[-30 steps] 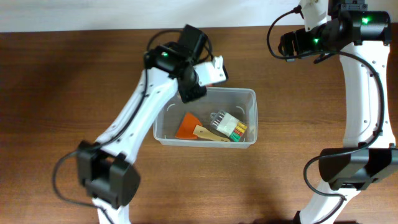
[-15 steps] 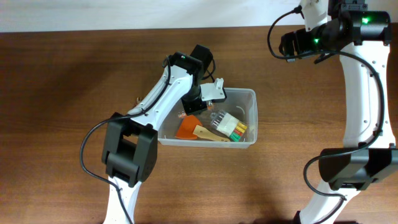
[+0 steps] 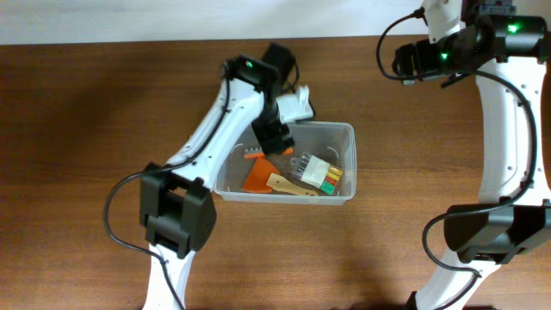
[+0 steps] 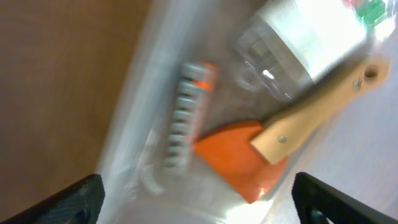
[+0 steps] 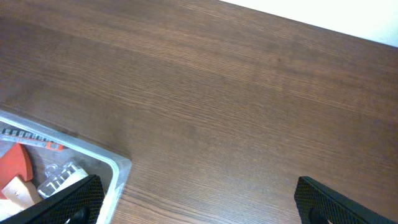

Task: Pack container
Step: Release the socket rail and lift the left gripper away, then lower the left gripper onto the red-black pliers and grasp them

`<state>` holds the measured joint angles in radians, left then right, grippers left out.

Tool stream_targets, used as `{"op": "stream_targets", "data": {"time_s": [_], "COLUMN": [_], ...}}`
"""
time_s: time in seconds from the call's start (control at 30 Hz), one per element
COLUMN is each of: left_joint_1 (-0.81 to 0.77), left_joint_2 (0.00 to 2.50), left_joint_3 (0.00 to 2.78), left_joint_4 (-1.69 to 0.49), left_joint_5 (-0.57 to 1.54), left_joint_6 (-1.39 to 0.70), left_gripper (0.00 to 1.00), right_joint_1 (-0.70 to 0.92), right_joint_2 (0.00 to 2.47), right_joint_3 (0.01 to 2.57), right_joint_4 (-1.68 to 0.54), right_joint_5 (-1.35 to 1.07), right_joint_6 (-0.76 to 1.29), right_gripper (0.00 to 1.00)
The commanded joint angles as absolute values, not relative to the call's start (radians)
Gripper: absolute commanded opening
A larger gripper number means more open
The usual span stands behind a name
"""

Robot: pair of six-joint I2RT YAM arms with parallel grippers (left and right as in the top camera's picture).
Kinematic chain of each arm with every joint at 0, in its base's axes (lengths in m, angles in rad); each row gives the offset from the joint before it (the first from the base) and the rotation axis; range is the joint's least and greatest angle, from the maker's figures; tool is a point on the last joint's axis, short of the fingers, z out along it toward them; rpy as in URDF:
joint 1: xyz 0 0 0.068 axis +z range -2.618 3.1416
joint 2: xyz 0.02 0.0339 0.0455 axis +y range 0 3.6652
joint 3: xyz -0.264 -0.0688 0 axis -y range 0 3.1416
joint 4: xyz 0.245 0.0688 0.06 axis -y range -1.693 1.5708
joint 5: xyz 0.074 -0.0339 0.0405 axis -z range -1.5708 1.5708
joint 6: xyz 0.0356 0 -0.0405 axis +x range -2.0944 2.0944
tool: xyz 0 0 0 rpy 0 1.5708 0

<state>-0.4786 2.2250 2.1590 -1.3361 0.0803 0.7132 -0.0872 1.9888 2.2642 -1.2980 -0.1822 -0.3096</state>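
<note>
The container (image 3: 349, 164) sits on the worktop (image 3: 86, 129) near the middle, a little right of centre. The left gripper (image 3: 277, 140) hangs over the container's far left part and points down into it. In its wrist view the jaws stand wide apart with nothing between them.

Under them, inside the container, a grey toothed strip (image 4: 186, 112) with an orange end lies close along the left wall. Just right of it is an orange scraper (image 4: 239, 158) with a pale wooden handle. The handle runs up against a clear pack (image 4: 298, 43) with coloured ends.

The right gripper (image 3: 406, 62) is over the far right of the worktop, well apart from the container. Its jaws are also apart, above bare wood. Only the container's far right corner shows at the lower left of its wrist view.
</note>
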Motion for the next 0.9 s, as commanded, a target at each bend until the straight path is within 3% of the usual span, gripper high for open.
{"op": "stream_targets", "data": {"time_s": [0.0,0.3,0.53,0.87], "left_joint_1": [-0.41,-0.073,0.029,-0.015], "left_joint_2": [2.13,2.117,2.117,2.117], "left_joint_3": [2.308,2.335,2.143,1.728], "left_joint_4": [-1.382,-1.488,-1.461,-1.166], "left_joint_5": [0.025,0.023,0.019,0.017], "left_joint_6": [0.545,-0.032,0.157,0.206], "left_gripper": [0.99,0.99,0.99,0.99], "right_joint_1": [-0.112,-0.115,-0.115,-0.115], "right_joint_2": [1.985,1.985,1.985,1.985], "right_joint_3": [2.267,2.267,2.267,2.267], "right_joint_4": [-1.295,-1.295,-1.295,-1.295], "right_joint_5": [-0.173,-0.173,-0.173,-0.173], "right_joint_6": [-0.297,-0.297,-0.297,-0.297], "right_gripper": [0.99,0.99,0.99,0.99]}}
